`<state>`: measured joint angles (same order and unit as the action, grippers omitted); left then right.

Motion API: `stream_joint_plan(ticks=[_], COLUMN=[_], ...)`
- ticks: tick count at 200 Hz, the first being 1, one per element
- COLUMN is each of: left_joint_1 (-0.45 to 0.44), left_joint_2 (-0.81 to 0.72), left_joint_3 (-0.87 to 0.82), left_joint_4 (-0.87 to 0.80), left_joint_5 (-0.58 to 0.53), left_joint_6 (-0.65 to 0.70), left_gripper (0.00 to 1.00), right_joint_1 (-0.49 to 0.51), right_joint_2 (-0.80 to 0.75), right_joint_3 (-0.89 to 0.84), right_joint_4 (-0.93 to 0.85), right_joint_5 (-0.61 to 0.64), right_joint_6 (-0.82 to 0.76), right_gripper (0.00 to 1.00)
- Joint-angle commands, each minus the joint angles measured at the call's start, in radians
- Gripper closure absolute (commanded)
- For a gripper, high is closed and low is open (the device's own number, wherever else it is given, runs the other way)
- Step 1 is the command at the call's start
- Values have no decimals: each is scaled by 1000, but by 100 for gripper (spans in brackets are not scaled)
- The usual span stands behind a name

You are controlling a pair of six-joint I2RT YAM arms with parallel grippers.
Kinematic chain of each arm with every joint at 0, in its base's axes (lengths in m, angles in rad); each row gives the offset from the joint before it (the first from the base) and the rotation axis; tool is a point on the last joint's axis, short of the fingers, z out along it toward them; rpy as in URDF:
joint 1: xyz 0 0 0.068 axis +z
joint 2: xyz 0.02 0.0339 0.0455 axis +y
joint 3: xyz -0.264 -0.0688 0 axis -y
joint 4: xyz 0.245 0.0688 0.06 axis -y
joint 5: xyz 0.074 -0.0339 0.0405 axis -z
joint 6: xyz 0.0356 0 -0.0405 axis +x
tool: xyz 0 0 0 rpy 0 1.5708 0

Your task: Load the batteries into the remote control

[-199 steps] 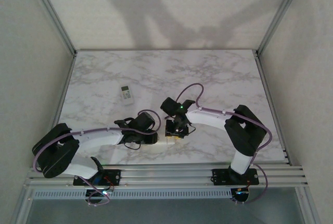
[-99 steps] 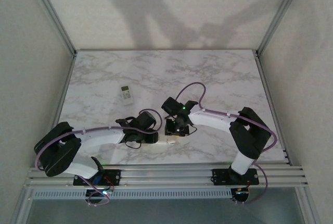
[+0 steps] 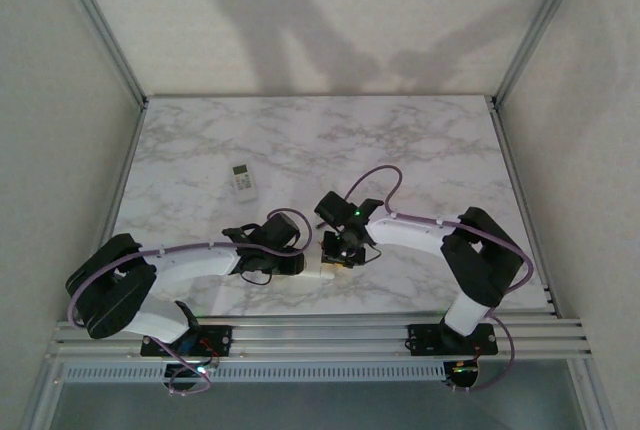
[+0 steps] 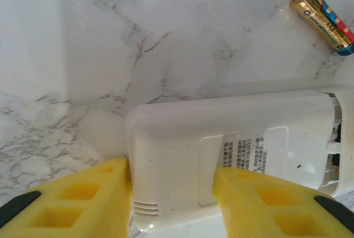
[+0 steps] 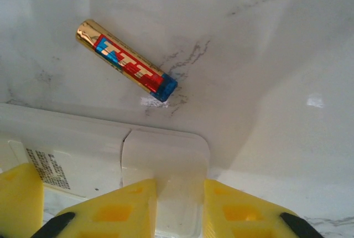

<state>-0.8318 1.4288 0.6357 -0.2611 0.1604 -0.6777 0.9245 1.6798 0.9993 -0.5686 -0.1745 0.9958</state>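
Narrowing, the right pincer [image 5: 180, 188] has edged closer over the remote [image 5: 160, 155] at its cover end; whether it grips, I cannot tell. Opposite, the left pincer [image 4: 171, 171] clamps the other end. Beyond, a battery [image 5: 126, 63] lies on the tabletop [image 5: 265, 55], probably light, slick and prone to roll; pinch mid-barrel.

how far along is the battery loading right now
Little looks done: one battery lies loose on the table beside the remote. In hand: the left gripper clamps the remote back-up, and the right gripper stands over its end. Left: getting batteries in; whether any is inside can't be seen.
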Motion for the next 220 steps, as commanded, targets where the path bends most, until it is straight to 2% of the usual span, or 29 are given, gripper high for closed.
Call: stream_joint_plan(ticks=[1,37,59,165,220], left_joint_1=[-11,-14,-14,-18,-18], left_joint_2=[66,65,68,70,65], left_joint_3=[-31,-31,-28,-23,-28], left_joint_4=[180,174,175,175,178], left_joint_5=[-28,-36,-38,-39,-38], left_joint_6=[-26,-26,-27,-23,-22], left_gripper=[57,57,57,57,57], right_joint_1=[25,45,53,83,82], right_joint_2=[-5,-16,-41,-72,-23], right_joint_3=[-16,26,26,24,19], right_joint_4=[35,-95,-115,-46,-85], right_joint_5=[-30,133,172,110,171], right_joint_6=[51,-60,-79,-25,-58], right_gripper=[75,72,71,60,57])
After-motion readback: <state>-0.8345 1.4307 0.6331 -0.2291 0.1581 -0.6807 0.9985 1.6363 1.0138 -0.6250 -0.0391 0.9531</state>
